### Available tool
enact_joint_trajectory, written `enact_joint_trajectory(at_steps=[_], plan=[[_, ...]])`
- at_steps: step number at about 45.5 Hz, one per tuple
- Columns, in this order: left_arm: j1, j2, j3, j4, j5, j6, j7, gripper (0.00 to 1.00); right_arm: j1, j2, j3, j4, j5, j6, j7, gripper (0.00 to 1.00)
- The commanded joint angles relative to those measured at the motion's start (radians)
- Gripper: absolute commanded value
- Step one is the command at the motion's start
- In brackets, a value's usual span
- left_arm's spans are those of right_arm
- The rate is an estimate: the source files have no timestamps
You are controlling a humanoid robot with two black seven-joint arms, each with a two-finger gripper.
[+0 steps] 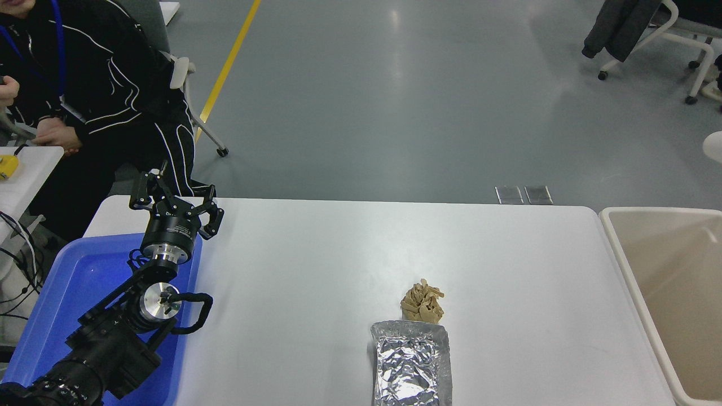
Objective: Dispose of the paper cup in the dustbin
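At the right edge of the view, only a small rounded white sliver of the paper cup (714, 146) could be seen, high above the floor and beyond the far end of the dustbin (619, 248); the rest of it was cut off by the frame. The right end effector was out of view, so what held the cup, and how, could not be told. The dustbin, a large beige container with a pale rounded rim, was placed against the right end of the white worktop (316, 265), and the part of its inside that could be seen was bare.

The left end effector (172, 200) was parked at the lower left, above the far edge of a blue tray (62, 282), with its black fingers spread wide and nothing held between them. The tray was set at the left end of the worktop, partly hidden under the left arm.

Near the front middle of the worktop a crinkled silver foil pouch (412, 369) was laid flat, and a crumpled wad of tan paper was seen touching its far end. At the upper left a person in a black jacket with white lines (101, 84) was seated beside the worktop, with a hand (53, 135) resting near a small white side table (28, 163).
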Motion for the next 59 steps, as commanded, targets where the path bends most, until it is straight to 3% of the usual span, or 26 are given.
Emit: enact_joint_trajectory(at_steps=[1, 19, 42, 45, 48, 54, 58, 59], plan=[[0.0, -0.001, 0.0, 0.0, 0.0, 0.0, 0.0, 1.0, -0.1, 0.004, 0.022, -0.027, 0.004, -0.017, -0.126, 0.0], [0.0, 0.001, 0.0, 0.0, 0.0, 0.0, 0.0, 1.0, -0.299, 0.101, 0.025, -0.024, -0.007, -0.038, -0.161, 0.0], [0.0, 0.001, 0.001, 0.0, 0.0, 0.0, 0.0, 1.0, -0.331, 0.142, 0.03, -0.021, 0.004, -0.084, -0.159, 0.0], [0.0, 0.001, 0.001, 0.0, 0.0, 0.0, 0.0, 1.0, -0.331, 0.139, 0.03, -0.021, 0.003, -0.11, -0.159, 0.34], [0.0, -0.001, 0.0, 0.0, 0.0, 0.0, 0.0, 1.0, -0.331, 0.138, 0.03, -0.016, 0.001, -0.132, -0.158, 0.56], [0.0, -0.001, 0.001, 0.0, 0.0, 0.0, 0.0, 1.0, -0.325, 0.139, 0.031, -0.01, 0.003, -0.15, -0.158, 0.78], [0.0, 0.001, 0.0, 0.0, 0.0, 0.0, 0.0, 1.0, -0.313, 0.138, 0.05, -0.004, 0.004, -0.147, -0.159, 0.99], [0.0, 0.001, 0.0, 0.0, 0.0, 0.0, 0.0, 1.0, -0.31, 0.138, 0.065, -0.002, 0.006, -0.142, -0.159, 0.99]])
